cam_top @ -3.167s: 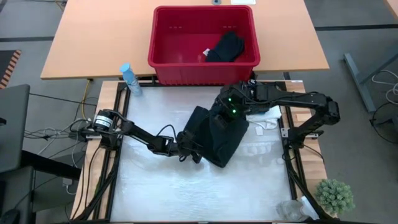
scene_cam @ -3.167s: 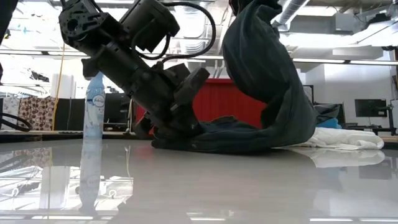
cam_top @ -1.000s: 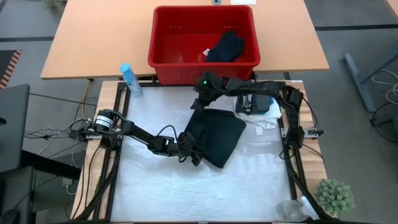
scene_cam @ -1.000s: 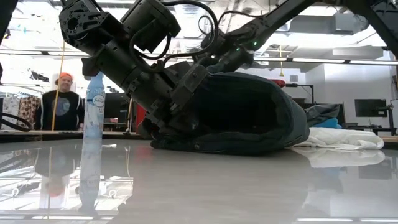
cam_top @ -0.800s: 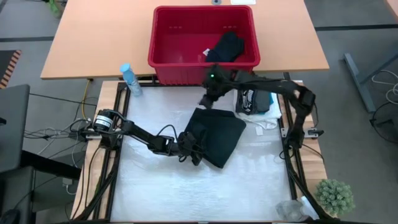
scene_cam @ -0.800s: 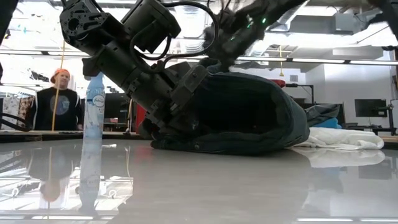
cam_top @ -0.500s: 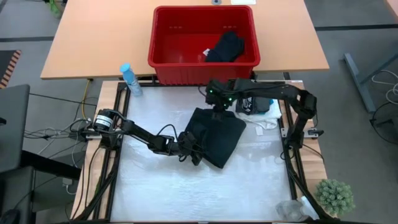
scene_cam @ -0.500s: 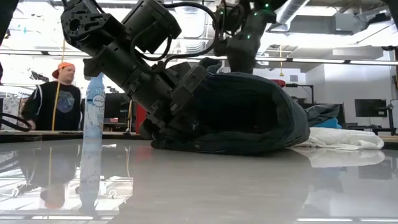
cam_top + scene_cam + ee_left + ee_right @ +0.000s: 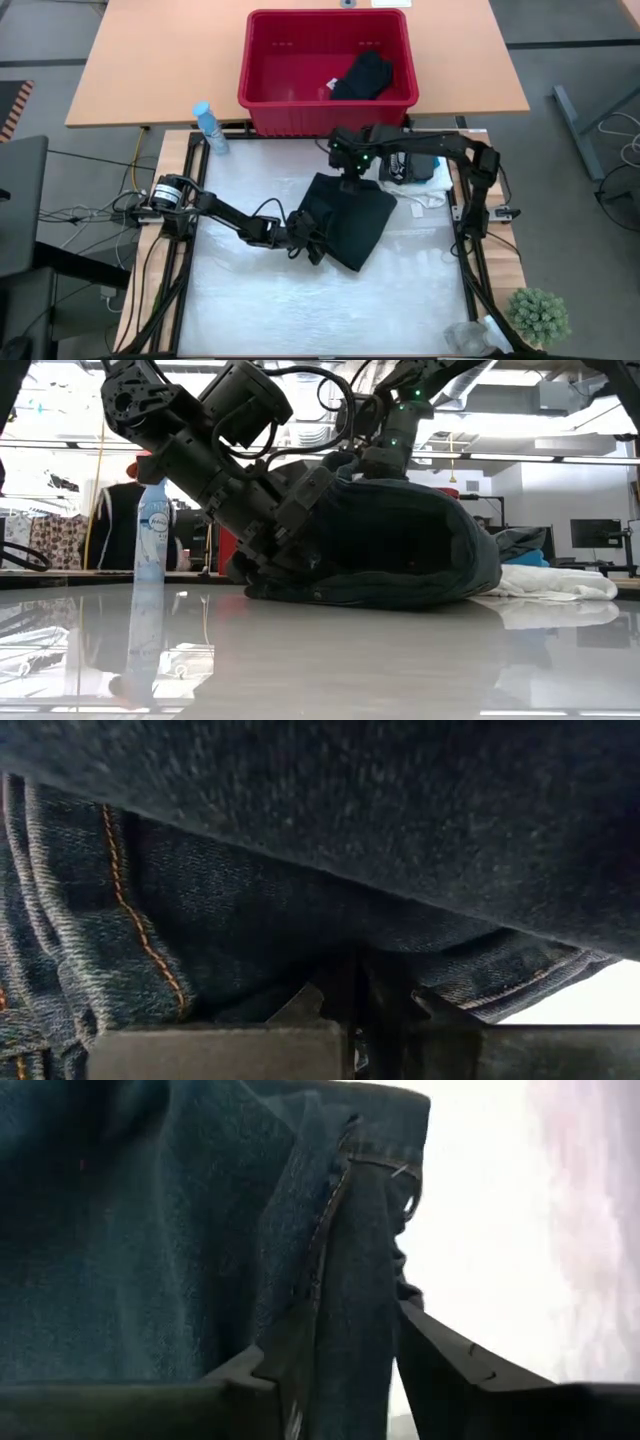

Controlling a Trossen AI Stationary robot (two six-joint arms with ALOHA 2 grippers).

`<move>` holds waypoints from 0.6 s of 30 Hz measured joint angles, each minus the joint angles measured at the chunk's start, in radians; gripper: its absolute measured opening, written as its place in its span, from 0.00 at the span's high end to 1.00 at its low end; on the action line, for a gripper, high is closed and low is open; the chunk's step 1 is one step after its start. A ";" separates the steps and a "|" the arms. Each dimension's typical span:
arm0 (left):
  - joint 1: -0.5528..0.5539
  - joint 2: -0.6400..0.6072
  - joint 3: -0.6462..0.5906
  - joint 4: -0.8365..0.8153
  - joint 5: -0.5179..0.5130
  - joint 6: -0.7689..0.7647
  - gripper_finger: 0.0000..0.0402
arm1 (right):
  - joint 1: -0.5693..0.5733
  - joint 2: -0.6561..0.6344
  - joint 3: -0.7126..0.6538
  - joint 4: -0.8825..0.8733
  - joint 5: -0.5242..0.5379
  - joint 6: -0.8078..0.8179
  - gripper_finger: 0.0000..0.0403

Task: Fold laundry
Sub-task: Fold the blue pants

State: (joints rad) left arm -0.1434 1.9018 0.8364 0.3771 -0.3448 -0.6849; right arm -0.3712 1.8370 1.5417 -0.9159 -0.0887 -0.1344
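The dark jeans (image 9: 345, 218) lay folded in a thick bundle near the middle of the desk (image 9: 250, 310), closer to its far edge. The left hand (image 9: 300, 240) pressed at the bundle's left edge, fingers closed on the denim, with seams and orange stitching filling its wrist view. The right hand (image 9: 348, 172) sat at the bundle's far edge, its fingers (image 9: 450, 1365) parted around a hemmed fold of the jeans. To the right, just beside the bundle, lay a white garment (image 9: 545, 582) with a teal piece (image 9: 425, 165) near the desk's right rail. A black garment (image 9: 362, 75) rested in the red basket (image 9: 265, 80) beyond the far edge. The desk's near half and left side lay bare, a spray bottle (image 9: 209, 127) standing at the far left corner.
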 joint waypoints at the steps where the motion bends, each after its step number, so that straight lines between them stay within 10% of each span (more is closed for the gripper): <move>1: 0.004 0.000 0.000 0.000 0.001 0.000 1.00 | -0.007 -0.007 0.000 -0.001 0.000 -0.003 0.58; 18: 0.027 0.000 0.000 0.016 0.027 0.007 1.00 | 0.008 -0.019 0.029 -0.019 -0.072 -0.054 0.56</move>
State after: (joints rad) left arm -0.1165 1.9022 0.8364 0.3931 -0.3178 -0.6776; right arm -0.3629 1.8175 1.5711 -0.9346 -0.1603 -0.1885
